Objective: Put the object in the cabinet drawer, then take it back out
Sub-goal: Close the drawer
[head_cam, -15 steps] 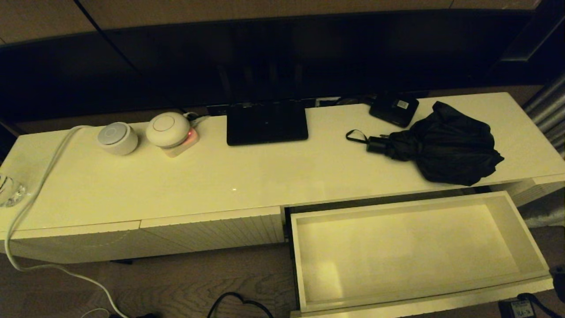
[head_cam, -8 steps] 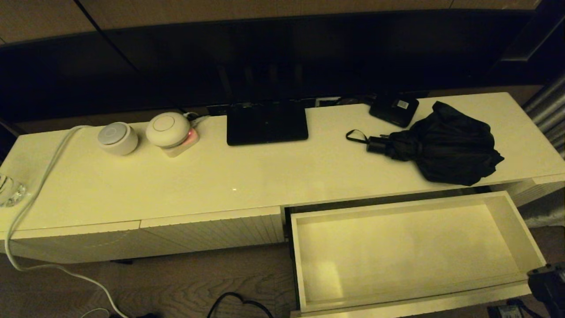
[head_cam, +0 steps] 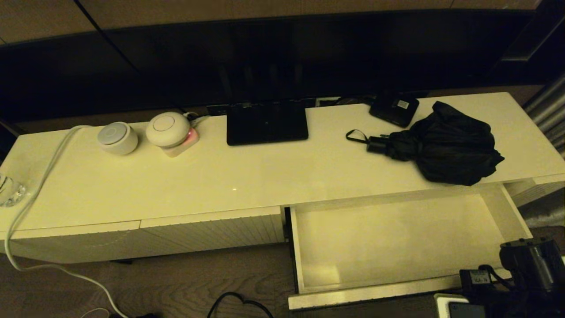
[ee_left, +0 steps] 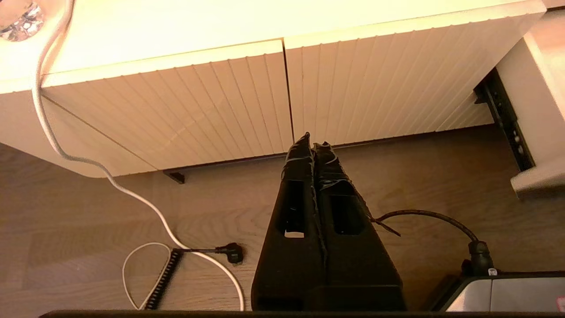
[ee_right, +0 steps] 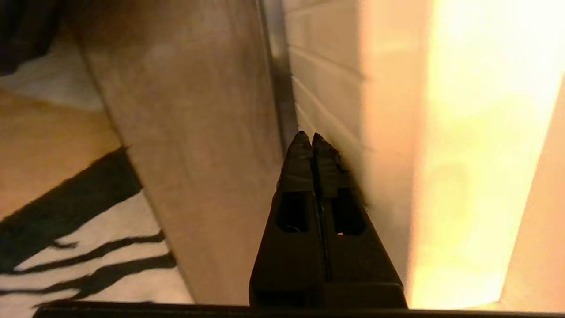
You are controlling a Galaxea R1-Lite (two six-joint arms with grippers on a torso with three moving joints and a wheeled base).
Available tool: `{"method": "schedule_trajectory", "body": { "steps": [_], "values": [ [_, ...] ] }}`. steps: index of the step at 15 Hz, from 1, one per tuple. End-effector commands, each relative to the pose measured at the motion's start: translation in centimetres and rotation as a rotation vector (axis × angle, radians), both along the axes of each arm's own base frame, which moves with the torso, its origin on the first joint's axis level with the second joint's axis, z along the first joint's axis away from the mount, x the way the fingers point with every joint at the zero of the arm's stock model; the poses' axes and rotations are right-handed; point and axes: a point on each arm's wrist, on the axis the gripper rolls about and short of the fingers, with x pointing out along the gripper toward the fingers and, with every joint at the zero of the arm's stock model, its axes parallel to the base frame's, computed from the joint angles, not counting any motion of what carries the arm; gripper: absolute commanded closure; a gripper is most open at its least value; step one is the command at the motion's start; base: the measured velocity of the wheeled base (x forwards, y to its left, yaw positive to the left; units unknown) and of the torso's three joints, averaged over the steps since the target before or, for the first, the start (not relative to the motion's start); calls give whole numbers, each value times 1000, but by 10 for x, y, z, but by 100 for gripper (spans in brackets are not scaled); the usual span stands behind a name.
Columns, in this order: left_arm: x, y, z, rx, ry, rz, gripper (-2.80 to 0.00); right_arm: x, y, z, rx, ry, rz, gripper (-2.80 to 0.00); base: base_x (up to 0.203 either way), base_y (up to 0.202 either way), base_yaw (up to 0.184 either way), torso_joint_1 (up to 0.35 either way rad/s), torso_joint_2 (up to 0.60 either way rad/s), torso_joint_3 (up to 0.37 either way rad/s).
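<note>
The black folding umbrella (head_cam: pixel 450 145) lies on the cabinet top at the right, handle and wrist loop pointing left, with nothing holding it. Below it the cream drawer (head_cam: pixel 375 295) stands partly out and empty. My right arm (head_cam: pixel 529 265) is at the drawer's front right corner. In the right wrist view the right gripper (ee_right: pixel 311 137) is shut with nothing in it, its tips against the drawer's ribbed front (ee_right: pixel 326 66). My left gripper (ee_left: pixel 312 143) is shut and empty, low over the floor in front of the ribbed panels (ee_left: pixel 220 97).
On the cabinet top are a small black box with a white label (head_cam: pixel 394 108), a black screen base (head_cam: pixel 266 123), two white round devices (head_cam: pixel 117 138) (head_cam: pixel 168 129), a white cable (head_cam: pixel 39 176) and a glass (head_cam: pixel 9 191). Cables lie on the floor (ee_left: pixel 441 218).
The drawer has slid inward towards the cabinet. My right arm has come further into view at the lower right, moving down and inward with the drawer front. The umbrella has not moved.
</note>
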Motion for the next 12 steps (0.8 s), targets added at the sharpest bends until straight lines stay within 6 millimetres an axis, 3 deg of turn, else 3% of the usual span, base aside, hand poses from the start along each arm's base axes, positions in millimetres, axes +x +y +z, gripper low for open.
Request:
{"method": "schedule_trajectory", "body": {
  "steps": [1, 12],
  "values": [
    [0, 0, -1, 0, 3, 0, 0, 7, 2, -2, -4, -18, 8, 0, 0, 0, 0, 0, 0, 0],
    [0, 0, -1, 1, 3, 0, 0, 64, 5, 23, -26, -195, -87, 0, 0, 0, 0, 0, 0, 0]
  ]
}}
